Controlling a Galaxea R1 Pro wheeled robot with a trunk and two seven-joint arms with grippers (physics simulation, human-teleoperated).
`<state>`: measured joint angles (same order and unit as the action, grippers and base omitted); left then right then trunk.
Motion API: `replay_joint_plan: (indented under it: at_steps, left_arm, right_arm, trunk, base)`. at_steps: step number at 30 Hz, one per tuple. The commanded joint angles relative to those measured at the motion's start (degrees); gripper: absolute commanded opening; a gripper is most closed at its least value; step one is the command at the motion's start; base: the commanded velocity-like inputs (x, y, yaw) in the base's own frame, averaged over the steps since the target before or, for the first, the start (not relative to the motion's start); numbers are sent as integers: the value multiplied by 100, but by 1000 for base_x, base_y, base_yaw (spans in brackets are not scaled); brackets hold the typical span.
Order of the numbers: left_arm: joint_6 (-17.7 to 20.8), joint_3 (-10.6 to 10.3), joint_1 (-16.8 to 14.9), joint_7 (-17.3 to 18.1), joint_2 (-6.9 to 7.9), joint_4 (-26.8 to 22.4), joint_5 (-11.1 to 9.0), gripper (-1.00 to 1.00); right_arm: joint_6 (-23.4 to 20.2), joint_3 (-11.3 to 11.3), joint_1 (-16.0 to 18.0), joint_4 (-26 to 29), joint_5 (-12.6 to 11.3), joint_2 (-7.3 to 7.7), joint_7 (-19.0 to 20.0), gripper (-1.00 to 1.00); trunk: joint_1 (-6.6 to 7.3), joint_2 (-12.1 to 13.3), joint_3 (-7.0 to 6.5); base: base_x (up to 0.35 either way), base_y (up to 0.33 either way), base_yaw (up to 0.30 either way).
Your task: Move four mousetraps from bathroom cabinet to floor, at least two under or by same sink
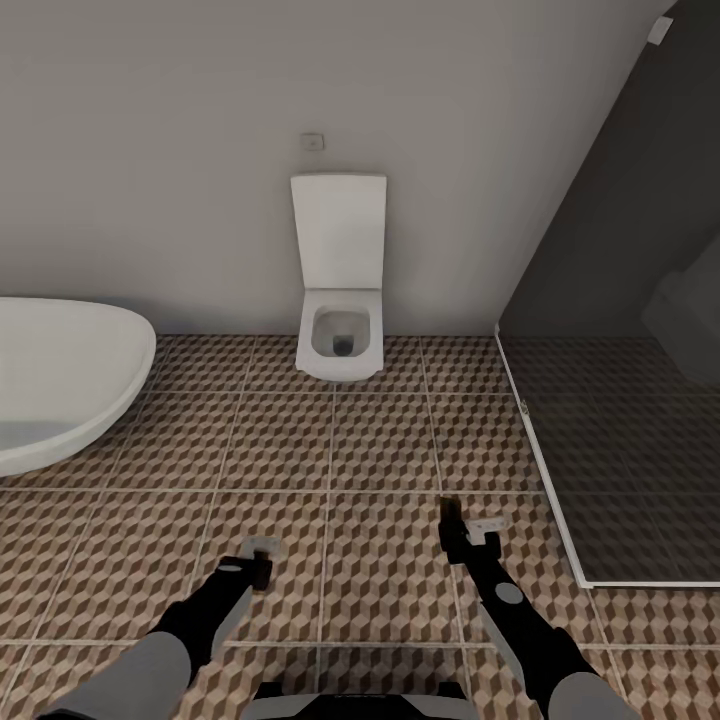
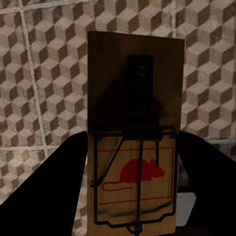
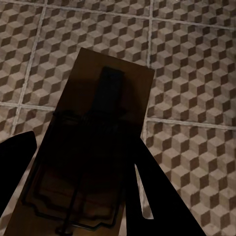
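While my head camera faces the pale grey bathroom wall, both my arms reach forward low over the bathroom floor (image 1: 380,440) of cube-patterned brown, beige and white tiles with pale grout lines.

Left gripper (image 1: 262,552): clamped on a flat rectangular wooden mousetrap (image 2: 133,137) with black wire parts and a red mouse printed on its near end. Dark fingers (image 2: 59,182) sit against both long edges of the plate. Trap held above the tiles, not resting on them.

Right gripper (image 1: 468,532): clamped on a second flat brown wooden mousetrap (image 3: 93,152), mostly in shadow, wire frame faintly visible at the near end. One dark finger (image 3: 157,196) presses its edge, the other shows at the opposite side. Also held clear of the floor.

Surroundings, head view: white square wall-hung toilet (image 1: 340,335) with its lid up, straight ahead against the wall. White oval bathtub (image 1: 60,370) off to my left. Dark glass shower screen (image 1: 620,380) with a white bottom frame to my right. Small square wall plate (image 1: 313,142) above the toilet.
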<state>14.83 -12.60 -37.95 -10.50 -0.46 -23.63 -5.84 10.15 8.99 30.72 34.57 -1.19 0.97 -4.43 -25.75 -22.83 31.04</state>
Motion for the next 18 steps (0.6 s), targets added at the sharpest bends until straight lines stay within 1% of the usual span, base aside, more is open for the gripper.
replay_joint_plan:
  at_steps: [1,4,5,7,8,9,11,13,14,15,17,18]
  left_arm:
    - [23,-48,-2,-52,-4,-5,-57,-100]
    - [40,-22,-2,-64,-51,-9,-58,-100]
    - [62,-16,-2,-74,-62,-65,-58,-100]
    - [180,-10,-2,-90,-76,-301,-57,-100]
    - [331,-9,-5,-94,-80,-454,-57,-100]
    - [561,-3,-12,-93,-79,-617,-57,-100]
    - [1186,34,-44,-93,-78,-994,-57,-100]
    - [1761,99,-105,-92,-77,-1484,-53,-100]
    - [1978,146,-162,-92,-77,-1729,-51,-100]
    - [2072,172,-197,-92,-77,-1835,-51,-100]
    - [2350,254,-343,-92,-77,-2107,-49,-100]
    - [2426,277,-391,-92,-77,-2163,-49,-100]
  right_arm:
    - [6,42,4,-2,-11,5,-49,-100]
    - [-52,36,4,-3,-6,-7,-85,-100]
    - [-135,34,6,-1,-6,-11,-122,-100]
    - [-448,33,19,2,-5,-20,-194,-100]
    - [-631,33,31,5,-6,-22,-215,-100]
    - [-789,33,45,25,-7,-24,-230,-100]
    - [-1038,32,73,171,-9,-29,-247,-100]
    - [-1355,32,118,504,-10,-44,-258,-100]
    - [-1601,32,157,685,-8,-55,-262,-100]
    - [-1749,32,186,765,-7,-63,-264,-100]
    - [-2334,32,356,966,-9,-92,-267,-100]
    - [-2525,32,425,1016,-12,-100,-268,-100]
  trunk:
    - [-3,-9,7]
    - [-3,-9,7]
    - [-3,-9,7]
    - [-3,-9,7]
    - [-3,-9,7]
    - [-3,-9,7]
    - [-3,-9,7]
    - [-3,-9,7]
    - [-3,-9,7]
    - [-3,-9,7]
    - [-3,-9,7]
    - [-3,-9,7]
  base:
    - [0,0,0]
    - [0,0,0]
    - [0,0,0]
    - [0,0,0]
    - [0,0,0]
    - [0,0,0]
    - [0,0,0]
    - [0,0,0]
    - [0,0,0]
    - [0,0,0]
    - [0,0,0]
    - [0,0,0]
